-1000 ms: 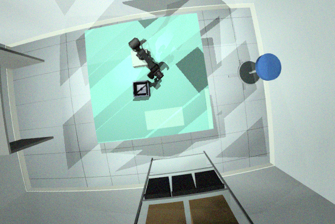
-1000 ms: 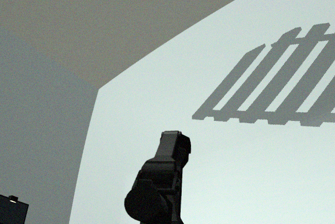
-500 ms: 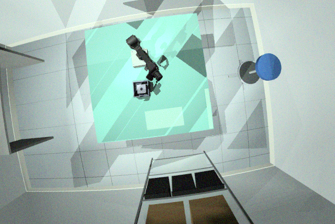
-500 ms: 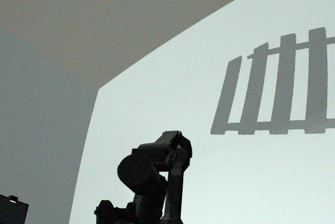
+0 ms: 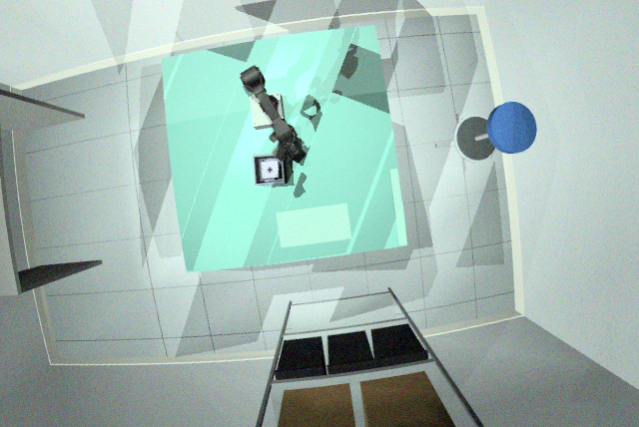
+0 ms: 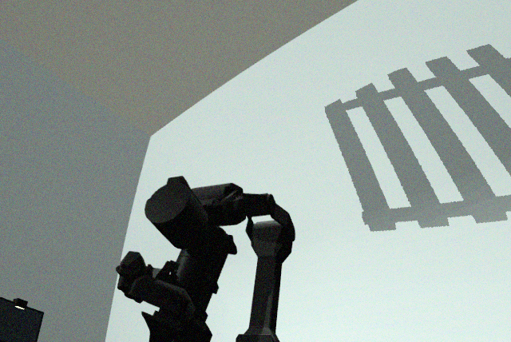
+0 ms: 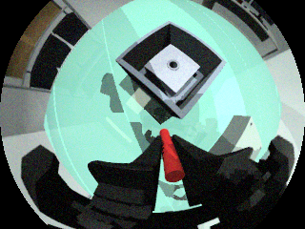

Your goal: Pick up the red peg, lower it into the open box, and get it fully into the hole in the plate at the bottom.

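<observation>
The red peg point(image 7: 172, 159) is between the fingertips of my gripper point(image 7: 166, 138), which is shut on it. The peg's long side runs along the fingers and its far end sticks out past the tips. The open grey box point(image 7: 148, 88) point(image 5: 256, 174) stands beyond the fingertips in the wrist view. At its bottom the pale plate point(image 7: 164, 72) point(image 5: 264, 165) shows a round dark hole, with no peg in it. The gripper and peg are outside the box, beside its wall. In the top view the arm hides the peg. The peg's height above the table is unclear.
The box stands on the mint-green table point(image 5: 217, 154). A pale base plate point(image 5: 261, 120) lies under the arm. A pale flat rectangle point(image 5: 314, 224) is on the table beyond the box. A blue round object point(image 5: 511, 127) and a rack point(image 5: 306, 303) are off the table.
</observation>
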`<state>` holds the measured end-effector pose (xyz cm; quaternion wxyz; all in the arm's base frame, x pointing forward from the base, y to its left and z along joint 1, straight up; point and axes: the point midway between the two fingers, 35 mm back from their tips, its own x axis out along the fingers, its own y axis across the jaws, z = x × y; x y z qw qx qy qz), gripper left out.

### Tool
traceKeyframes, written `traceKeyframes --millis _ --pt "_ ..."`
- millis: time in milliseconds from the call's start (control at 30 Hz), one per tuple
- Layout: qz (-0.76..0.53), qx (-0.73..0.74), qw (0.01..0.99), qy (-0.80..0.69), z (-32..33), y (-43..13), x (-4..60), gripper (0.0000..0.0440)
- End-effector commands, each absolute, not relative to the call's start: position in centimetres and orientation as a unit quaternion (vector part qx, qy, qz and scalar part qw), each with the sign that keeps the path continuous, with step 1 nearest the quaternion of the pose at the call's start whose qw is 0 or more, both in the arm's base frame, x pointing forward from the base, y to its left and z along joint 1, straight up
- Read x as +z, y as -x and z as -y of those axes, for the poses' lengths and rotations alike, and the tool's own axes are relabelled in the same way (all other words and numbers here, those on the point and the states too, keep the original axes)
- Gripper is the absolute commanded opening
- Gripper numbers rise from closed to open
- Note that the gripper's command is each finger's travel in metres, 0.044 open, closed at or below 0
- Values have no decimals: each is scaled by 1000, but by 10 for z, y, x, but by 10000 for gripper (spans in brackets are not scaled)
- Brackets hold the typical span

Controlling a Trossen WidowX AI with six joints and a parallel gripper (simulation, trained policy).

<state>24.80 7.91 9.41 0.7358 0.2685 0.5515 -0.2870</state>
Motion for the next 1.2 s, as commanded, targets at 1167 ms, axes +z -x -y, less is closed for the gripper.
traceKeyframes --millis 1167 --pt "-529 -357 692 -336 28 -323 80 9"
